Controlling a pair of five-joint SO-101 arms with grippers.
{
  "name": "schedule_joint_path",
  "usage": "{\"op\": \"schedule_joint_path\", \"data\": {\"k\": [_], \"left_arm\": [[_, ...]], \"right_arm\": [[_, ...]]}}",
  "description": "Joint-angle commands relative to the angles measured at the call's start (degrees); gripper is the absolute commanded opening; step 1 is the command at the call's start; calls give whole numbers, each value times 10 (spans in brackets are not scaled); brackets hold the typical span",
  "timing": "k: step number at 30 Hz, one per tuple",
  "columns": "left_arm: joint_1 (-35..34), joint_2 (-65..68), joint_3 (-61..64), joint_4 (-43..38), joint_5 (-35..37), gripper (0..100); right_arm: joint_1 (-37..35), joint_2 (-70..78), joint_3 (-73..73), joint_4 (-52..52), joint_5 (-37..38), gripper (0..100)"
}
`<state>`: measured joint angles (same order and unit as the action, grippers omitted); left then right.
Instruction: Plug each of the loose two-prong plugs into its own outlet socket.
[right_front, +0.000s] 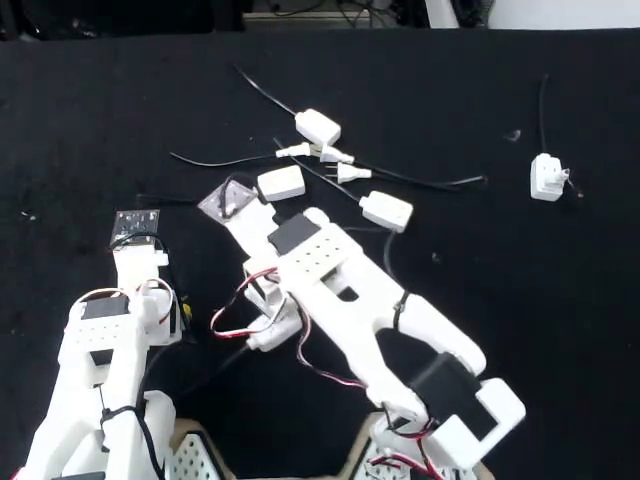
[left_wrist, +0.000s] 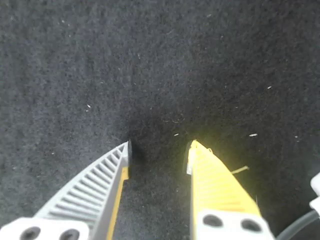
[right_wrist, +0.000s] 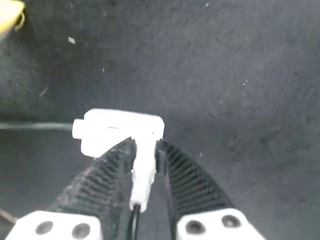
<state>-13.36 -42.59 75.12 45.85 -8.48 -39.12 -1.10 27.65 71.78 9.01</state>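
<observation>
In the right wrist view the right gripper (right_wrist: 145, 145) has its two dark fingers (right_wrist: 107, 170) closed narrow on a small white plug (right_wrist: 142, 175). The front of the plug meets a white socket block (right_wrist: 122, 131). The prongs are hidden at this joint, so I cannot tell if they sit inside the block or only against it. A thin black cable (right_wrist: 35, 126) leaves the block sideways and is cut off by the picture's edge. In the high view this gripper (right_front: 232, 200) lies near the middle of the table, but the held plug is covered there and hard to make out. A white block (right_front: 281, 183) lies just beside the gripper's tip; whether it is the one from the wrist view I cannot say for sure. Behind it is a close group: another block (right_front: 318, 127), three loose plugs (right_front: 335, 155) with tangled cables, and a further block (right_front: 386, 210). One more block (right_front: 546, 177) lies alone far toward the right edge, well apart from the group. The left gripper (left_wrist: 159, 147) stands half wide, a grey and a yellow finger (left_wrist: 212, 185) with nothing between them, over the black cloth (right_front: 560, 300). Seen from above, the left gripper is at the left side, well apart from all the white pieces. Broad stretches of cloth lie between the group and the lone block, and along the far edge. Both arm bases are cut off at the near edge.
</observation>
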Motion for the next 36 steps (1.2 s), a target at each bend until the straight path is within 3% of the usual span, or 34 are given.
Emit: {"op": "schedule_joint_path", "data": {"k": [1,3,7,14,20,30,36], "left_arm": [[-4,-5,-13,-8,4,195],[-4,-5,-13,-8,4,195],[-4,-5,-13,-8,4,195],[-4,-5,-13,-8,4,195],[-4,-5,-13,-8,4,195],[-4,-5,-13,-8,4,195],[-4,-5,-13,-8,4,195]], "right_arm": [[-26,-9,-11,64,24,15],[-26,-15,-28,96,40,33],[-24,-15,-56,142,49,176],[-24,-18,-126,204,51,118],[-24,-21,-157,288,102,221],[-32,-201,73,196,160,201],[-11,-207,172,132,189,201]]}}
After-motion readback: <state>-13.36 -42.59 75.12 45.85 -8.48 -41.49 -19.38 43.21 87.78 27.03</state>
